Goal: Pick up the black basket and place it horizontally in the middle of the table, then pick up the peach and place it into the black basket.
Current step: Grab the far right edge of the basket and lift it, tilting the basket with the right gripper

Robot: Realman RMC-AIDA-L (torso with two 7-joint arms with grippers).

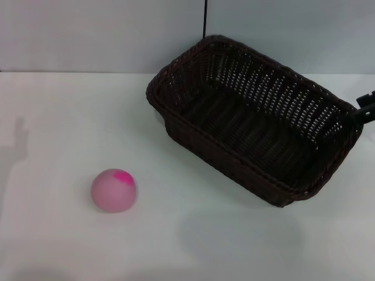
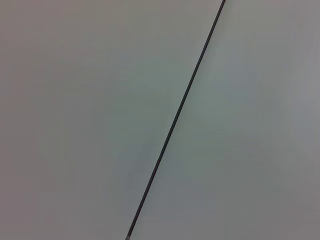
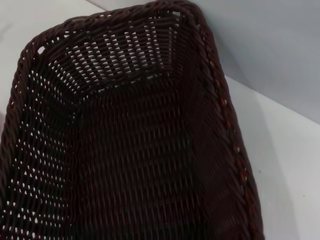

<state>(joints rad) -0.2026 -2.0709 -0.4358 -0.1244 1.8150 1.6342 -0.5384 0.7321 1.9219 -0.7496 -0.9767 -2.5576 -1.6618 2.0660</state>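
Pink and round, the peach (image 1: 113, 190) sits on our white table (image 1: 53, 117), well apart from the black basket (image 1: 252, 123). Our right gripper (image 1: 364, 109) touches its rim; we cannot tell its fingers.

The basket (image 1: 252, 117) is woven from dark, wicker-like strands with a faint sheen, its sides open-weave and its rim thickly braided. A smooth, matt pink skin is shown by the peach (image 1: 113, 189). The table (image 1: 58, 117) is seen as smooth, white and slightly glossy.
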